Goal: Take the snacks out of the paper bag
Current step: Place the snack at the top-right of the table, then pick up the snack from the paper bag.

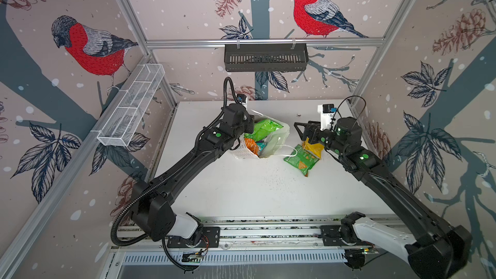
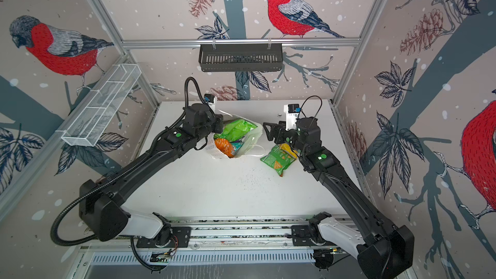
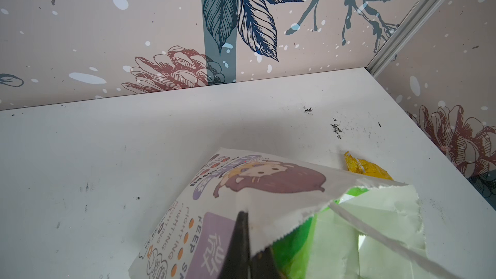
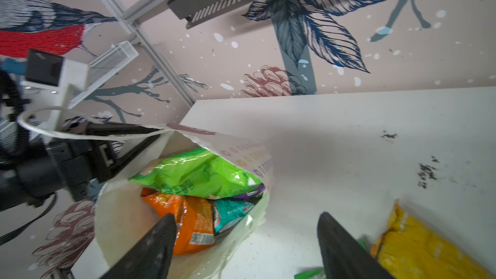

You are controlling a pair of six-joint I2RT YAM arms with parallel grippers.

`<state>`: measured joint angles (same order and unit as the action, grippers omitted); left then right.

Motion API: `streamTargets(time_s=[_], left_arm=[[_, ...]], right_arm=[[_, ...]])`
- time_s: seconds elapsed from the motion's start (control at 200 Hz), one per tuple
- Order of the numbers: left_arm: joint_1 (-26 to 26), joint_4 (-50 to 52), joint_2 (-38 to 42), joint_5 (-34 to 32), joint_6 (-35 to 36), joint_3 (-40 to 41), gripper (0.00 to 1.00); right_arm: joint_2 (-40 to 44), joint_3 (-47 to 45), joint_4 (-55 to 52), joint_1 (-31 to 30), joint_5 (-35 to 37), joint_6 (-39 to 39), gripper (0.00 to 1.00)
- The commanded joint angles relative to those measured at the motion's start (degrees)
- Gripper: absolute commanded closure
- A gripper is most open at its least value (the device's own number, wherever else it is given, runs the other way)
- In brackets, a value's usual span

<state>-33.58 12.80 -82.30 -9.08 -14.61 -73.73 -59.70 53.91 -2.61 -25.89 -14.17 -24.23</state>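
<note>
Right pincer (image 1: 300, 130), released, hovers beside the paper bag (image 1: 277, 138) — green packet (image 1: 300, 161) and yellow packet (image 1: 313, 148) out on the table (image 1: 241, 183) just beside it; left pincer (image 3: 249, 237) clenches the bag's rim — lime packet (image 4: 196, 175), orange packet (image 4: 193, 221), more left inside.

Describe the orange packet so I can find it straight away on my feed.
On the white table, find the open paper bag near the middle. In its mouth, the orange packet sits pressed against a bright green packet and a teal packet. It is the only orange thing in view.
</note>
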Motion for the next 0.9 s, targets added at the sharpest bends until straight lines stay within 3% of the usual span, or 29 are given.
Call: streamTargets(time_s=[0.0,0.77,0.896], left_arm=[[-0.3,-3.04,-0.1,1.26,-0.59,-0.01,1.0],[-0.26,-4.35,1.49,0.23,-0.53,1.04,1.0],[-0.28,-4.94,1.63,0.61,-0.65,1.4,1.0]], right_arm=[[0.46,-0.25,4.68,-2.42,-3.54,-0.78,0.19],[-6.14,1.04,7.0,-16.68,8.63,-0.82,0.22],[-8.09,0.67,8.94,-18.06,7.86,-1.48,0.22]])
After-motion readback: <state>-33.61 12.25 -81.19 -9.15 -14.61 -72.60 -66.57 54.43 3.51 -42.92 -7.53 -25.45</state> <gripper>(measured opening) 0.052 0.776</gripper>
